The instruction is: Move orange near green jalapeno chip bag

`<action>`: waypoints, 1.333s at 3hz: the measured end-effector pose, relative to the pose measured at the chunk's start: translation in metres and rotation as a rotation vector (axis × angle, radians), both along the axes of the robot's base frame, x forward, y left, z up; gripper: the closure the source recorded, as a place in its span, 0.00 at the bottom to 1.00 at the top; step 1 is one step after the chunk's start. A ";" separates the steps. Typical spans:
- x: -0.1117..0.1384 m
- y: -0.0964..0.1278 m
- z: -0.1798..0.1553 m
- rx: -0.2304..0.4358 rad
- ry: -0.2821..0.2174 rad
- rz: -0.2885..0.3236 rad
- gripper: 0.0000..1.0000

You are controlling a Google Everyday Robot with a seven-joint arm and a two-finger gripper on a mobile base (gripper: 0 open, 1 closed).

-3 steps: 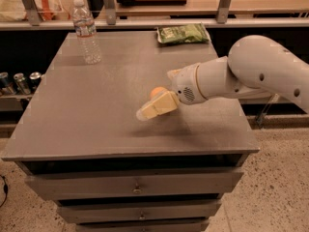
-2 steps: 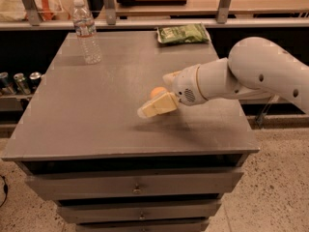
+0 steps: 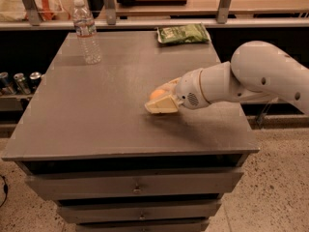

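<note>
The orange (image 3: 157,94) is a small round fruit on the grey table (image 3: 96,110), right of centre. My gripper (image 3: 161,103) reaches in from the right on a white arm (image 3: 251,79) and sits low over the table. Its cream fingers (image 3: 160,106) are closing around the orange, which is partly hidden by them. The green jalapeno chip bag (image 3: 183,34) lies flat at the table's far edge, well behind the gripper and slightly to its right.
A clear water bottle (image 3: 87,32) stands upright at the table's far left. A shelf rail with metal posts (image 3: 108,6) runs behind the table. Cans (image 3: 19,81) sit low on the left. Drawers (image 3: 135,185) are below the tabletop.
The gripper with the orange has shifted very slightly to the right. The chip bag and the bottle have not moved.
</note>
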State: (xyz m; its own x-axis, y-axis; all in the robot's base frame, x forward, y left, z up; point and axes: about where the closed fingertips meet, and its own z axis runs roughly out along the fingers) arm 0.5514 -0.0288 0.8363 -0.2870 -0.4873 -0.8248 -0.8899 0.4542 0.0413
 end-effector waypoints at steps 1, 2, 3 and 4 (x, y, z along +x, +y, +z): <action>-0.001 -0.005 -0.001 0.003 0.003 0.005 0.87; 0.016 -0.032 0.010 0.016 0.000 -0.029 1.00; 0.015 -0.031 0.010 0.016 0.000 -0.030 1.00; 0.036 -0.030 0.018 0.012 -0.045 -0.085 1.00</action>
